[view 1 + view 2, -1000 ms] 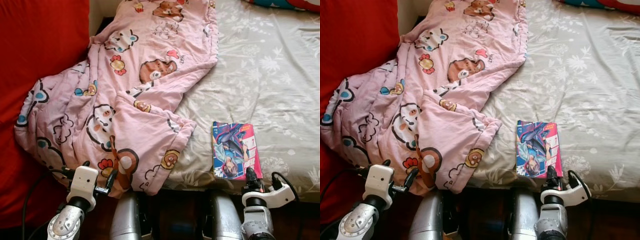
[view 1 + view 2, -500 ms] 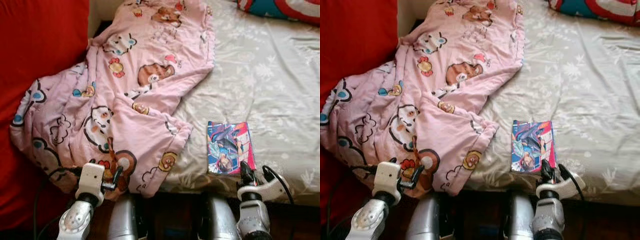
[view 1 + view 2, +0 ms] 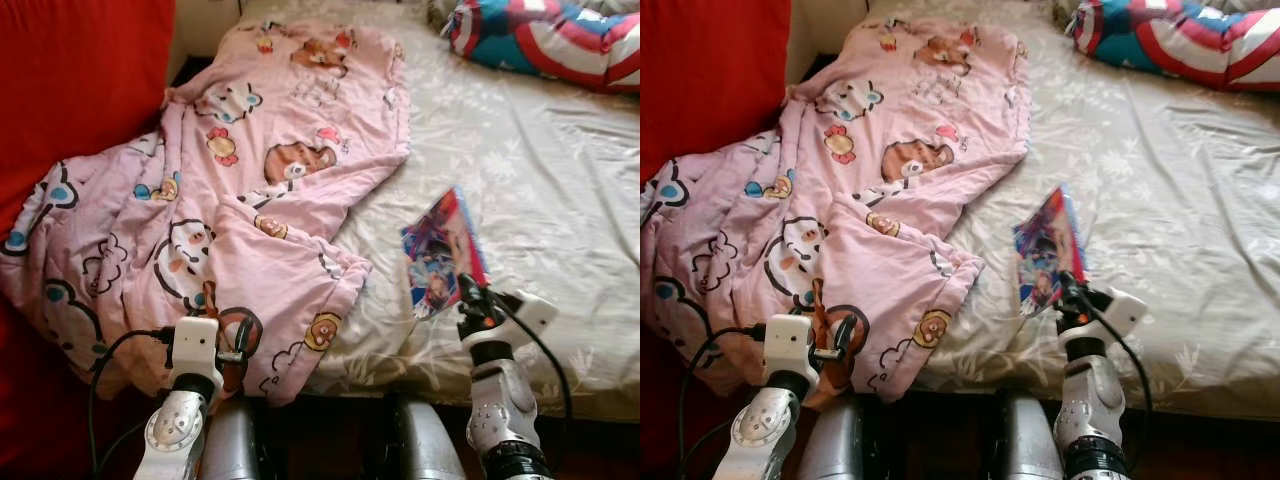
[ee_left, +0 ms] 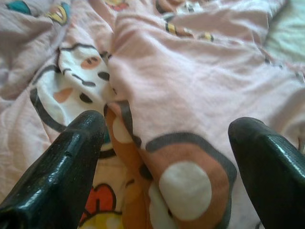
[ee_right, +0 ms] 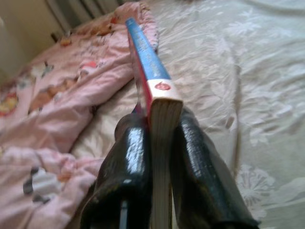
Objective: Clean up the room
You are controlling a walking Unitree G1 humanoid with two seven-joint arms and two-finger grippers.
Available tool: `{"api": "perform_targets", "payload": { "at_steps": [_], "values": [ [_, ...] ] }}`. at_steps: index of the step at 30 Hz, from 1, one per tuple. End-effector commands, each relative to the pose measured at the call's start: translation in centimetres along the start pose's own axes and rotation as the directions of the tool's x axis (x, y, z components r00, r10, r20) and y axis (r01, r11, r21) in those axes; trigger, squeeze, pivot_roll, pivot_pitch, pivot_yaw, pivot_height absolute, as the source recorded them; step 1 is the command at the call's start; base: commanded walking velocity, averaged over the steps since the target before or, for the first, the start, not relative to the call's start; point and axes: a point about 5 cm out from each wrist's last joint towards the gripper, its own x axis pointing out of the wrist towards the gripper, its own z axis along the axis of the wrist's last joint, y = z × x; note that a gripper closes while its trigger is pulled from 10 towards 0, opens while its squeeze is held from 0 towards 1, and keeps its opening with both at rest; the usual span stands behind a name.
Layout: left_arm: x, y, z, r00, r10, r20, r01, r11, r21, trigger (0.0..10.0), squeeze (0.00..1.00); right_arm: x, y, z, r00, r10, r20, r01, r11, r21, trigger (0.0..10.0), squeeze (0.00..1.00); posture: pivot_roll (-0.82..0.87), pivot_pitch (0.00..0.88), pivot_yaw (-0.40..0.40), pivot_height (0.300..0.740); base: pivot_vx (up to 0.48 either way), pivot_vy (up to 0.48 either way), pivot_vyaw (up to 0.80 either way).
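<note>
The left gripper (image 3: 232,340) is hovering with its fingers spread wide at the near edge of the pink blanket (image 3: 230,190), which is lying crumpled over the bed's (image 3: 540,200) left part. To the right, the right gripper (image 5: 159,143) is pinching the comic book (image 3: 440,250), tilted above the grey sheet.

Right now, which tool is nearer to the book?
Right. The right tool is shut on the book, lifting its near edge off the bed. The left tool is open over the pink blanket, well apart from the book.
</note>
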Motion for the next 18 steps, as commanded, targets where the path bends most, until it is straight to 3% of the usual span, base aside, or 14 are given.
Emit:
{"api": "perform_targets", "payload": {
  "at_steps": [1, 13, 18],
  "values": [
    [-0.4, 0.1, -1.0, 0.999, 0.019, -0.04, -0.019, 1.0, -0.019, 10.0, 0.0, -0.1, -0.4, 0.8, 0.999, -0.007, 0.039, 0.01, 0.998, -0.057, 10.0, 0.0, 0.0, 0.126, -0.054, 0.614, 0.0, 0.0, 0.0],
    [0.5, 0.7, -1.7, 0.997, 0.043, -0.068, -0.046, 0.998, -0.031, 10.0, 0.0, 0.4, 0.5, 1.3, 0.999, 0.023, 0.032, -0.018, 0.992, -0.121, 10.0, 0.0, 0.0, 0.115, -0.053, 0.674, 0.0, 0.0, 0.0],
    [0.5, 1.5, -3.2, 0.985, 0.092, -0.146, -0.103, 0.992, -0.07, 10.0, 0.0, 0.3, 0.6, 1.1, 0.999, 0.03, 0.026, -0.025, 0.986, -0.167, 10.0, 0.0, -0.01, 0.118, -0.046, 0.699, 0.0, 0.0, 0.0]
  ]
}}
